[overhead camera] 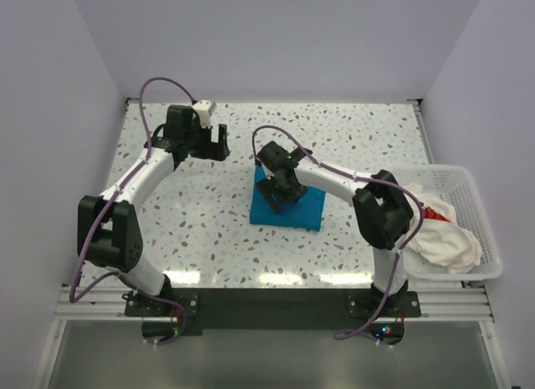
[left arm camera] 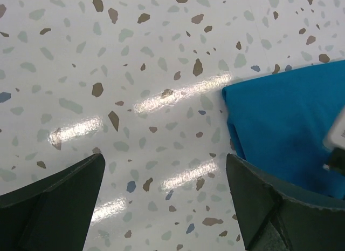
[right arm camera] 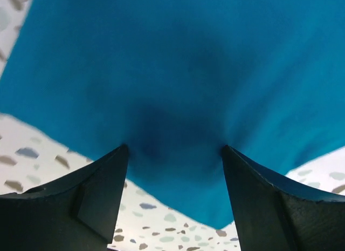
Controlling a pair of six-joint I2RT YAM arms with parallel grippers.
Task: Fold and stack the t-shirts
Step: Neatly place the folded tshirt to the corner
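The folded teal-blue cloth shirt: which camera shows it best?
Top external: the whole folded teal-blue shirt shows, though the right gripper covers part. Left wrist catches one corner; right wrist sees close-up cloth, only part of the outline.

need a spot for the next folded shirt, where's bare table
Bare speckled table beyond the folded teal-blue t-shirt toward the far right corner, and the near strip between it and the front edge. Crowded: right fingers on the shirt; white plastic mesh basket at right edge.
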